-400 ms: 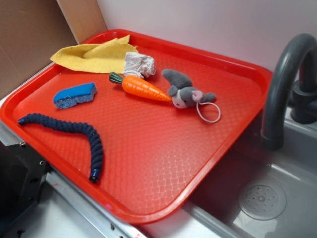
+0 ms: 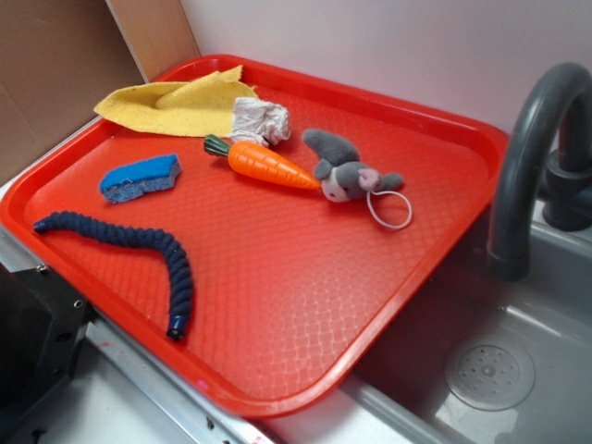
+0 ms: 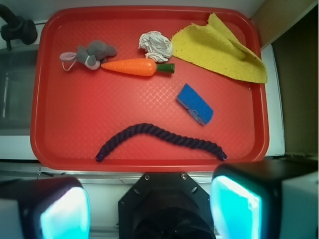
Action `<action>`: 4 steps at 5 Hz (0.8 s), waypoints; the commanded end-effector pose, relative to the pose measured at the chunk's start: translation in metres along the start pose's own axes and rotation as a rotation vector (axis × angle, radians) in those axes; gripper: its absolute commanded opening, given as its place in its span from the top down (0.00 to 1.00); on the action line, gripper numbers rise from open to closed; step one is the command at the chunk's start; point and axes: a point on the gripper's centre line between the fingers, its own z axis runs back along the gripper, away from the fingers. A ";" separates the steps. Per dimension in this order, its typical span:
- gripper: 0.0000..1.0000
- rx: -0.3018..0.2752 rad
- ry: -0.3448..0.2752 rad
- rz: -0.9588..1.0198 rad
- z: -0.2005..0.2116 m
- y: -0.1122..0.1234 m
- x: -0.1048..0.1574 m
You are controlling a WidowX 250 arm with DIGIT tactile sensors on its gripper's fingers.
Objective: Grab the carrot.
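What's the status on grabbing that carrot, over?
Gripper open, above tray's near edge. Carrot untouched, tip against plush mouse. Nothing blocking.

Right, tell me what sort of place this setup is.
Most likely a toy kitchen sink station for robot practice. A dark grey faucet arcs over a grey sink basin with a drain, and a red tray lies across it, holding a plastic carrot, blue sponge and yellow cloth.

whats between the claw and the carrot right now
In the wrist view the open claw sits below the tray's near rim. The dark blue rope crosses the path, then bare tray up to the carrot.
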 end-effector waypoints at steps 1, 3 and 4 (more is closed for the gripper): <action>0.00 0.016 0.036 0.349 -0.016 -0.004 0.029; 0.00 0.034 0.093 0.768 -0.049 -0.003 0.062; 0.00 0.057 0.058 1.017 -0.064 0.005 0.080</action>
